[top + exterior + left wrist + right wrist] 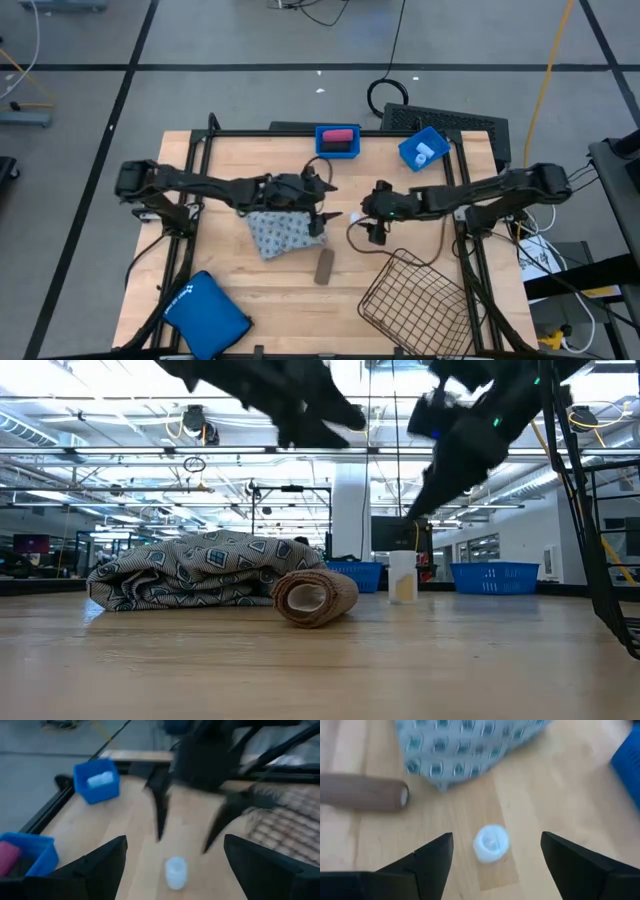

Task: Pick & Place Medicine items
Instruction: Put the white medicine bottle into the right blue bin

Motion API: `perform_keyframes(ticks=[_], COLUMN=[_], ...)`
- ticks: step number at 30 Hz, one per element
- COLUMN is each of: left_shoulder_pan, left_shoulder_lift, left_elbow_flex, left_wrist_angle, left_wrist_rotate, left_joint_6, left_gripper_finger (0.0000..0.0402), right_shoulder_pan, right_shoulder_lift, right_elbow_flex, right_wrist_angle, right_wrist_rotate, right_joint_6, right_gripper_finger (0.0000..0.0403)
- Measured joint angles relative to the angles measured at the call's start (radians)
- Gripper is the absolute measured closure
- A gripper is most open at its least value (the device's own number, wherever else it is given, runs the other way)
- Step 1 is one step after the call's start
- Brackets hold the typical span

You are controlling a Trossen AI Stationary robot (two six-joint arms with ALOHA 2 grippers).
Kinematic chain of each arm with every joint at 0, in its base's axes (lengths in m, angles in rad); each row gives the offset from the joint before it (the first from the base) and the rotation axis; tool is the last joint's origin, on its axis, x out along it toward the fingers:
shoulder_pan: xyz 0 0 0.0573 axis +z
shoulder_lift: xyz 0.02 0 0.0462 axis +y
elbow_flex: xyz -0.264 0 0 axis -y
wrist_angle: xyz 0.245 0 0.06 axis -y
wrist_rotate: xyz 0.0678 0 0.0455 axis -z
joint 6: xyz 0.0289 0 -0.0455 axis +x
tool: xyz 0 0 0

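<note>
A tiny white vial (pixel 356 216) stands upright on the table between my two grippers; it also shows in the low view (pixel 402 576). My left gripper (pixel 324 208) is open and empty above the table, just left of the vial (pixel 175 872). My right gripper (pixel 373 220) is open and empty just right of it, pointing down at the vial (pixel 491 843). The grey-blue patterned soft pack (pixel 283 232) lies under my left arm. A rolled-up brown bandage lies on its side near the pack. A pink container (pixel 338 136) lies in a blue bin.
Two blue bins stand at the far edge: one (pixel 338 152) holds the pink container, the other (pixel 428 140) holds white vials. A wire basket (pixel 415 295) sits at the near right. A large plain blue pouch (pixel 205 310) lies at the near left.
</note>
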Motion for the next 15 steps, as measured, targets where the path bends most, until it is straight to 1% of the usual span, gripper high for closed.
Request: perform_keyframes(ticks=[3, 7, 12, 15], left_shoulder_pan=[-0.011, -0.019, -0.019, -0.019], left_shoulder_lift=[-0.066, -0.125, -0.146, -0.144], left_elbow_flex=[-0.034, -0.093, -0.146, -0.157], left_wrist_angle=[0.012, 0.016, 0.023, 0.03], left_wrist_rotate=[0.02, 0.021, 0.018, 0.013], left_joint_6=[0.009, -0.008, -0.048, -0.059], left_gripper_finger=[0.0066, 0.0066, 0.0066, 0.0066], right_shoulder_pan=[-0.022, -0.041, -0.061, -0.064], right_shoulder_lift=[0.071, 0.131, 0.179, 0.198], right_elbow_flex=[0.001, 0.001, 0.002, 0.002], right_wrist_angle=[0.008, 0.049, 0.114, 0.118], right_wrist_rotate=[-0.023, -0.023, -0.099, -0.09], right_joint_6=[0.0, 0.0, 0.0, -0.001], right_gripper_finger=[0.0113, 0.0113, 0.0113, 0.0114])
